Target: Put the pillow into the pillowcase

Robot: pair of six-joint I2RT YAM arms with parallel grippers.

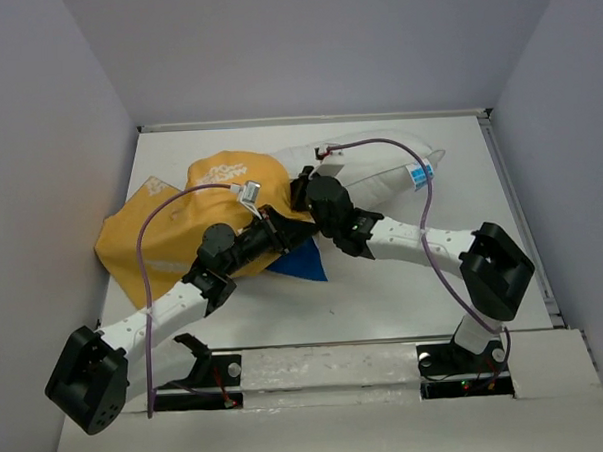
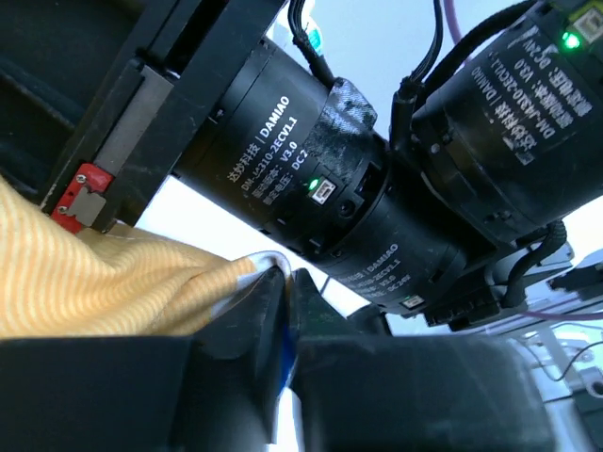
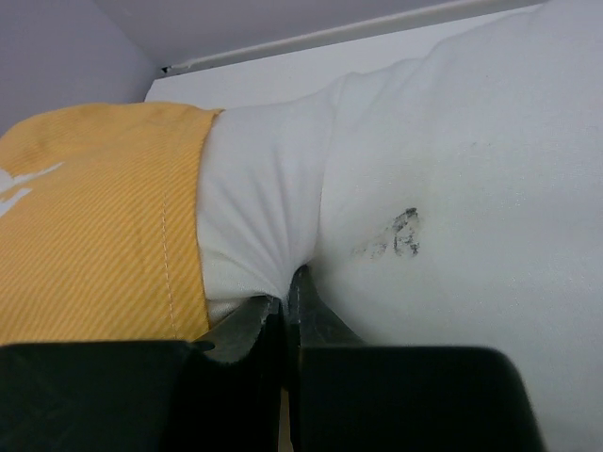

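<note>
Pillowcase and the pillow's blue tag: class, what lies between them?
In the top view, bare white pillow, crossed by the right claw pinching it beside the pillowcase.

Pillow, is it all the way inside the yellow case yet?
Not yet. One end of the pillow is inside the pillowcase. The left gripper pinches the case's edge; the right gripper pinches the pillow. The end with the tag sticks out and is left to push in.
</note>
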